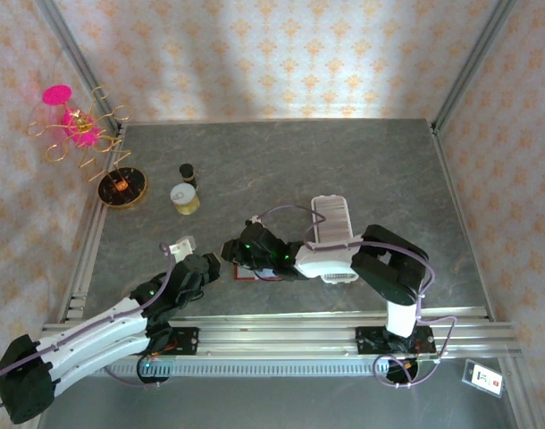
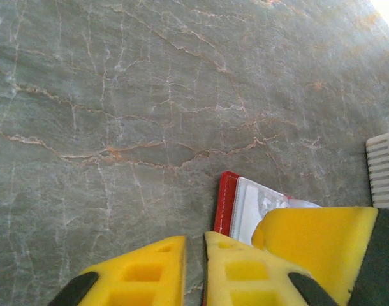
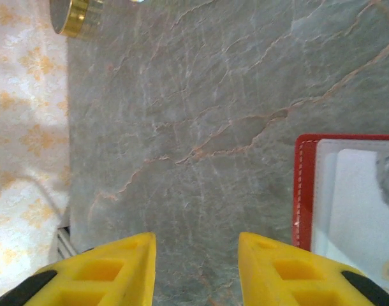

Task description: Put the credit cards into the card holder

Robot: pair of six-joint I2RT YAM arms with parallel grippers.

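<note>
My right gripper (image 3: 196, 255): fingers partly open with nothing between them, and the bare grey table (image 3: 201, 127) shows through the gap. Its right-hand finger (image 3: 277, 268) sits at the near-left corner of the card holder (image 3: 302, 191); I cannot tell if it touches. The holder lies flat and unfolded on the table, its red border framing a pale credit card (image 3: 354, 210). I cannot tell whether the card is tucked into a pocket.

My left gripper (image 2: 194, 252): fingers drawn together to a thin slit, gripping nothing. It sits low over the table just left of the holder's red edge. My right gripper's yellow finger is beside it, over the card.

Further out, seen from above: both my arms meet at the holder, near the table's front middle. A white ribbed tray (image 1: 331, 214) lies behind my right forearm. A gold-lidded tin (image 1: 185, 198) and a small dark jar (image 1: 188, 171) stand close together to the back left. A gold wire stand (image 1: 121, 188) with pink pieces is in the far left corner.
</note>
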